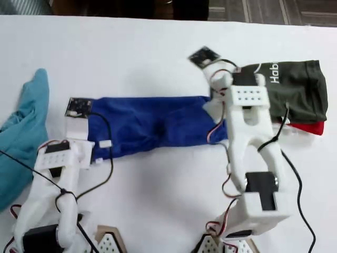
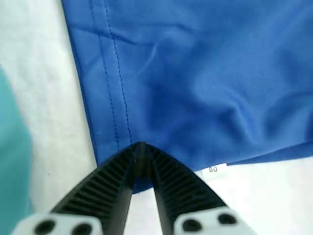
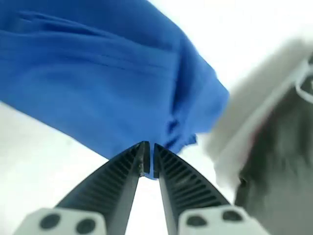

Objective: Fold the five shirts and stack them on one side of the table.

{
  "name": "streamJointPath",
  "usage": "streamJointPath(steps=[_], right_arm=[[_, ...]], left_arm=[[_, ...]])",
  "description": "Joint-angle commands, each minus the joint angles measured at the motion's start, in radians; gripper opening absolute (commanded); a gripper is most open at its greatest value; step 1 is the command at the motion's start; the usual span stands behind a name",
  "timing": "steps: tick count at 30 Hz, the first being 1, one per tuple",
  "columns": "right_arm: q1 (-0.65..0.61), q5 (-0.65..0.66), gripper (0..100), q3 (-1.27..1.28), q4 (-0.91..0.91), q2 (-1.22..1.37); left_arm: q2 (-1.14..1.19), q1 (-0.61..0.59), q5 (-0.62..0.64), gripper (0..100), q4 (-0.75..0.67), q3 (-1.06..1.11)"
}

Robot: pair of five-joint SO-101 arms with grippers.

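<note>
A blue shirt (image 1: 152, 125) lies folded into a long strip across the middle of the white table (image 1: 131, 58). My left gripper (image 1: 90, 132) sits at its left end, near the hemmed edge. In the left wrist view that gripper (image 2: 139, 147) is shut on the blue shirt (image 2: 195, 88), with cloth pinched between the fingers. At the strip's right end is my right gripper (image 1: 210, 108). In the right wrist view it (image 3: 149, 149) is shut on the bunched corner of the blue shirt (image 3: 98, 83).
A crumpled teal shirt (image 1: 23, 132) lies at the table's left edge, close to the left arm. A folded dark green shirt (image 1: 295, 89) rests on a red one (image 1: 310, 127) at the right, just beyond the right gripper. The table's far edge is bare.
</note>
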Motion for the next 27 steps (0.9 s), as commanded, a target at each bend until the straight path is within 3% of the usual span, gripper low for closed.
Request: streamJointPath(steps=[1, 5, 10, 21, 27], right_arm=[[-0.127, -0.097, 2.1, -0.003, 0.010, -0.087], [-0.275, -0.204, 2.1, 0.025, -0.051, -0.042], [-0.389, -0.216, 2.1, 0.071, -0.088, 0.045], [-0.417, -0.216, 2.1, 0.123, -0.082, 0.101], [-0.407, -0.216, 2.1, 0.117, -0.031, -0.047]], left_arm=[[-0.025, 0.000, 0.008, 3, -0.014, -0.002], [-0.025, 0.000, 0.008, 3, -0.014, -0.002], [-0.025, 0.000, 0.008, 3, -0.014, -0.002], [-0.025, 0.000, 0.008, 3, -0.014, -0.002], [-0.025, 0.000, 0.009, 3, -0.014, -0.002]])
